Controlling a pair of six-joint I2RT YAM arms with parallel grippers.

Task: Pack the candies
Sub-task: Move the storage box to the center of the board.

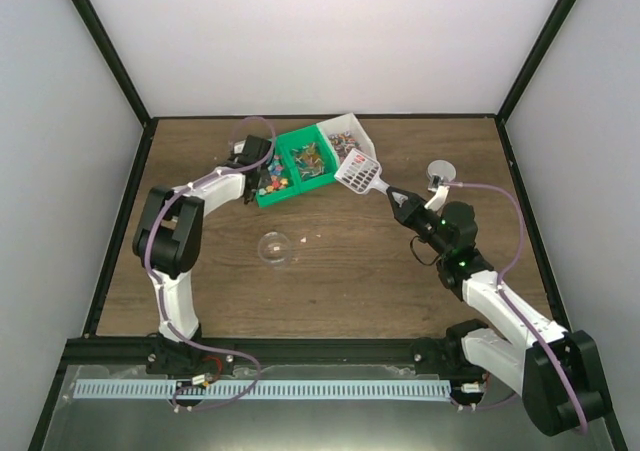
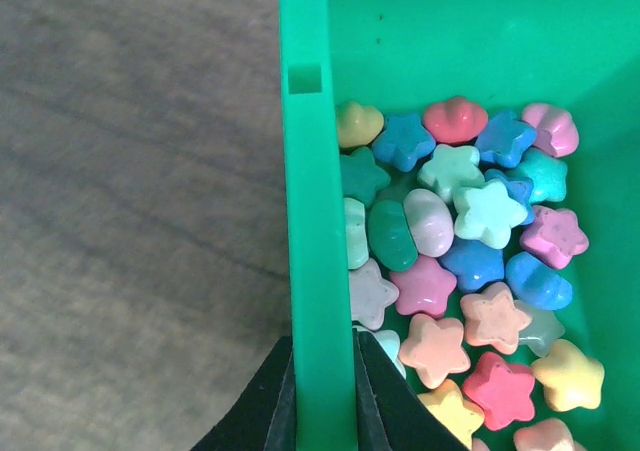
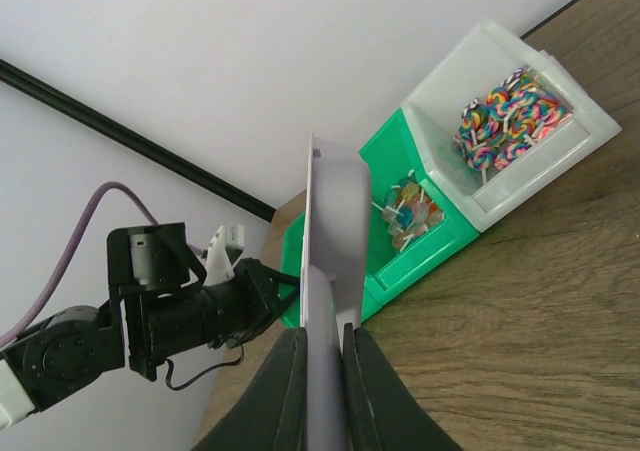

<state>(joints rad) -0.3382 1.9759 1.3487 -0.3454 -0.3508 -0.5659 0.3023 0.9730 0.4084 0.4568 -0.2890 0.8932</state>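
Left wrist view: glossy star and shell candies (image 2: 470, 271), pink, blue, green, orange and yellow, heap inside the green bin (image 2: 318, 221). Left gripper (image 2: 322, 401) pinches that bin's wall. Just beside the green bin, a white bin (image 3: 440, 101) holds swirled lollipops (image 3: 505, 121). Right gripper (image 3: 322, 371) clamps the scoop (image 3: 335, 231).

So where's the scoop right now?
In the top view the scoop is right of centre, held by the right gripper, its head just in front of the white bin and beside the green bin.
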